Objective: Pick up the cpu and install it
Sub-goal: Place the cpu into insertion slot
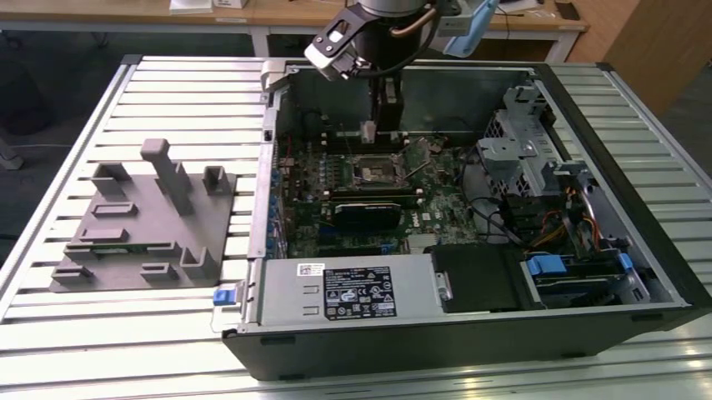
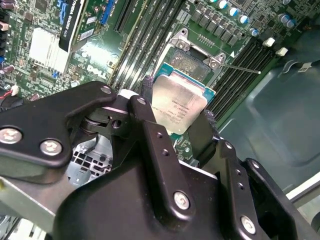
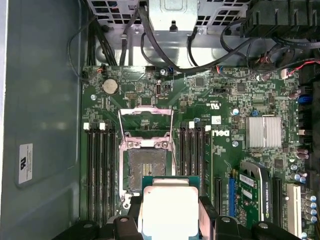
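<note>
End effector [image 2: 177,100] pinching cpu [image 2: 179,106] edges (silvery face toward wrist cameras), near open socket [image 3: 146,164]

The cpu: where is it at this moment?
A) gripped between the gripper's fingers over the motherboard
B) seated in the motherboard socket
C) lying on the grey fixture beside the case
A: in the second wrist view the gripper holds the cpu by its edges, and the socket lies bare.

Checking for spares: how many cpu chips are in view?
1. The cpu is held in the gripper over the motherboard, near the open socket; others could be hidden.
</note>
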`<state>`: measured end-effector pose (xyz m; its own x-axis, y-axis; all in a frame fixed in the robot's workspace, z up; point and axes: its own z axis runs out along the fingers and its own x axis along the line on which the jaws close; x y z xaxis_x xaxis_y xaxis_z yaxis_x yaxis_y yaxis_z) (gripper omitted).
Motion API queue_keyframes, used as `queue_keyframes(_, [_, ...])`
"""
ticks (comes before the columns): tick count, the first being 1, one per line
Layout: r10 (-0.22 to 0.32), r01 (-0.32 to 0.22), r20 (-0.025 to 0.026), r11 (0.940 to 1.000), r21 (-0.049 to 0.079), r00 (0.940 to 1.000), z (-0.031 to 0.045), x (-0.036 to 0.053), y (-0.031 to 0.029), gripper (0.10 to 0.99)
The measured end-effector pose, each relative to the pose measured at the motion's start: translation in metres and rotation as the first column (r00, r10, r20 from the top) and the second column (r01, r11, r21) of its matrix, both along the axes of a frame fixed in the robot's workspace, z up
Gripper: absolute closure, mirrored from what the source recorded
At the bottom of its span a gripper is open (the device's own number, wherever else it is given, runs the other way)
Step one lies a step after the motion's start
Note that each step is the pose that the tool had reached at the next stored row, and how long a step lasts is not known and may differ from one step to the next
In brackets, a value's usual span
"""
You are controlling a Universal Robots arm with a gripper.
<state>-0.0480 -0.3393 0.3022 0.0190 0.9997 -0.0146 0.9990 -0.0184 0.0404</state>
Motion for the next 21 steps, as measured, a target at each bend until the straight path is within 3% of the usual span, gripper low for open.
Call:
queue_keyframes(6, [-0.013, 0.013, 0.0000, 0.9999, 0.000, 0.9999, -0.0034, 0.0000, 0.0006, 0.553])
queue_keyframes(21, [0.012, -0.012, 0.0001, 0.9999, 0.000, 0.9999, -0.0301, 0.0062, 0.0072, 0.553])
